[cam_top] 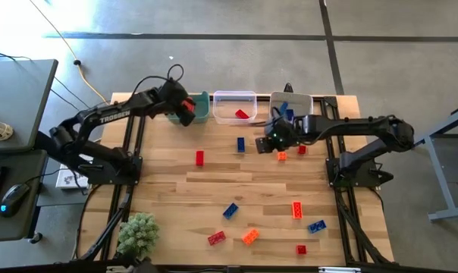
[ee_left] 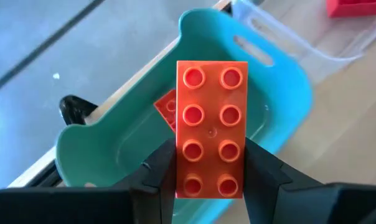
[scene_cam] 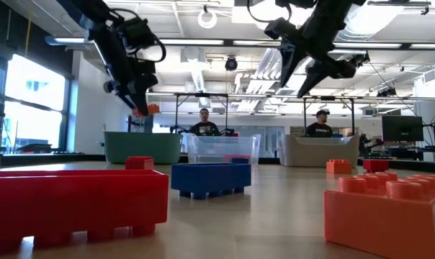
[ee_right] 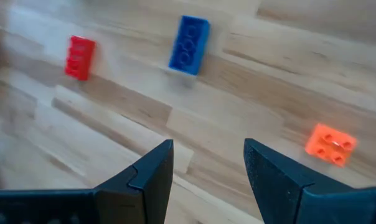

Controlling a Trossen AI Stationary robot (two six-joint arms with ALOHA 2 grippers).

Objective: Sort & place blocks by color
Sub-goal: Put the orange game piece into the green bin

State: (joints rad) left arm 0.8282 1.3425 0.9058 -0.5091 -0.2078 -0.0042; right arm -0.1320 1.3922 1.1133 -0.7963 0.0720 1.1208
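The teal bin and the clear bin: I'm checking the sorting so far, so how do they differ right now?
The teal bin is opaque; the clear bin is see-through. The teal bin holds an orange brick, the clear bin a red brick. The left gripper hangs over the teal bin holding another orange brick; no gripper is over the clear one. Both stand along the table's far edge.

Grey concrete floor (cam_top: pixel 214 19), bright window (scene_cam: pixel 30 101) at side, ceiling strip lights (scene_cam: pixel 390 46), desk (cam_top: pixel 20 98) beside table

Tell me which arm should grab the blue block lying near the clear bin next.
Right. The right gripper hangs open and empty close to that blue block, while the left gripper is busy holding an orange block over the teal bin.
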